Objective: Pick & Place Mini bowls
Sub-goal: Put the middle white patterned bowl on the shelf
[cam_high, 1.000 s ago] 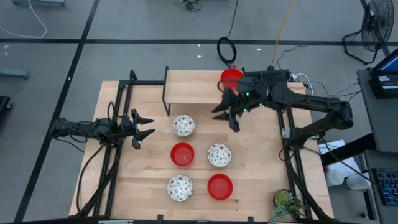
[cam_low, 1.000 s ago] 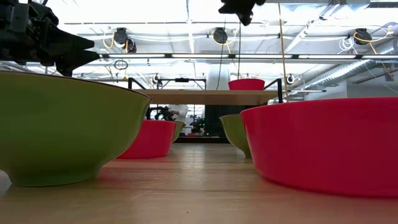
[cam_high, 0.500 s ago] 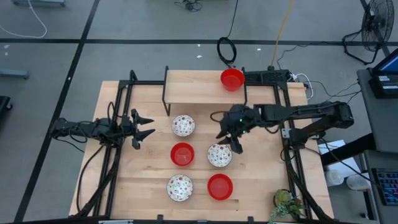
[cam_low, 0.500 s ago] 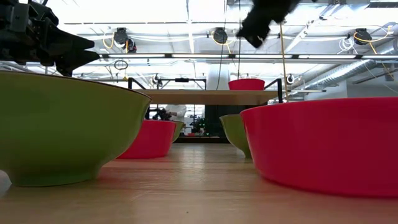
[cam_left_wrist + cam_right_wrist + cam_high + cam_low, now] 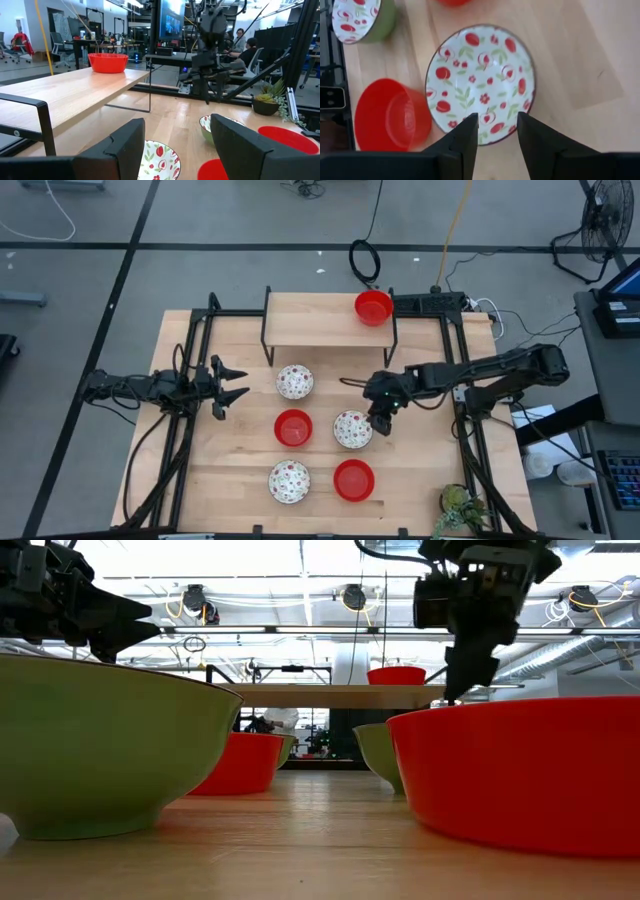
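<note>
Mini bowls stand rim up on the wooden table (image 5: 420, 470): red ones (image 5: 293, 427) (image 5: 354, 480) and white red-patterned ones, green outside (image 5: 294, 381) (image 5: 288, 481) (image 5: 352, 429). A third red bowl (image 5: 373, 307) sits on the raised shelf (image 5: 310, 320). My right gripper (image 5: 378, 418) (image 5: 498, 127) hangs open, slanting down, just over the right-hand rim (image 5: 495, 142) of the middle-right patterned bowl (image 5: 480, 85); I see no touch. In the low view it (image 5: 462, 688) shows above a near red bowl (image 5: 520, 770). My left gripper (image 5: 230, 385) (image 5: 177, 145) waits open and level at the table's left.
Black metal frames (image 5: 195, 360) (image 5: 465, 410) run along both table sides. A potted plant (image 5: 458, 508) stands at the near right corner. A power strip (image 5: 432, 302) lies beside the shelf. People sit at desks (image 5: 245, 42) beyond the table.
My right gripper has left the red bowl on the shelf. It has come down and toward the table's near edge, rolling as it went, and now stands low over the middle-right patterned bowl. No bowl has moved.
</note>
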`<state>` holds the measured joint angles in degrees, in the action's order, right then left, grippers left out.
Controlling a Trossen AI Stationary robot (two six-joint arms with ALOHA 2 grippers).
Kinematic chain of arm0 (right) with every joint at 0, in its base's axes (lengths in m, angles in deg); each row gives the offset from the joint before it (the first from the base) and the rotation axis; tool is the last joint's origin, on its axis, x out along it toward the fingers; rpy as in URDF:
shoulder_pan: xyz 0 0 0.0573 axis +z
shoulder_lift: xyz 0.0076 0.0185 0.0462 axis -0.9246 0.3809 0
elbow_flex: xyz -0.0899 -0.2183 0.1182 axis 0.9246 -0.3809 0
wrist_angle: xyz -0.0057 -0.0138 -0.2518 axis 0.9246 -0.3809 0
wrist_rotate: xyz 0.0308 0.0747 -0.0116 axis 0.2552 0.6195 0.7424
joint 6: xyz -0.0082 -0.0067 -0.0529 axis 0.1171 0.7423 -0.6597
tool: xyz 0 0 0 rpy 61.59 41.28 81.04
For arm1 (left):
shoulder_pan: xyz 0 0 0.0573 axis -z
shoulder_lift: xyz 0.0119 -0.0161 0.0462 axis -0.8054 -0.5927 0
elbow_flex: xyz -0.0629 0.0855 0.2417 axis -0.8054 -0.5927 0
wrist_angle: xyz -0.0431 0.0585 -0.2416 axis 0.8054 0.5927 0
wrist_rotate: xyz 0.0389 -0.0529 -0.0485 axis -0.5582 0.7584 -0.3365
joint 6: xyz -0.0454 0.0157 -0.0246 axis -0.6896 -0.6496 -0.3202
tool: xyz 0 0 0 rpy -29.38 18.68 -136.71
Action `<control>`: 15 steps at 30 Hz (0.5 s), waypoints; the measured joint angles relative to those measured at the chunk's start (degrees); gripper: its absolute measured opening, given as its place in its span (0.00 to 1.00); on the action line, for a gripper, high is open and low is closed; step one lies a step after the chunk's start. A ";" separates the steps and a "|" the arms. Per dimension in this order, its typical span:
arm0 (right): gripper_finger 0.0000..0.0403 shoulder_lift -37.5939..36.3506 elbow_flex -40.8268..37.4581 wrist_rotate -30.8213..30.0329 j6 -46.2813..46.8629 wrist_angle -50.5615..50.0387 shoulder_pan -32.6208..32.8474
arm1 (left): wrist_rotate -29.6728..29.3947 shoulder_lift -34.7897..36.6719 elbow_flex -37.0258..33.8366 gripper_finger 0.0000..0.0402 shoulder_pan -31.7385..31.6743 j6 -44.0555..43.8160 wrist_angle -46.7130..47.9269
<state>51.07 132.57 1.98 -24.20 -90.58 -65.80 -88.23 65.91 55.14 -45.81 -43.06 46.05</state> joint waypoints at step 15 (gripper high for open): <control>0.32 5.67 -2.20 -4.58 2.37 2.60 3.59 | 0.02 0.00 0.00 0.57 0.00 0.00 0.00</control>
<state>56.75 130.37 -2.60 -21.83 -87.98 -62.21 -88.21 65.91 55.14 -45.81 -43.06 46.05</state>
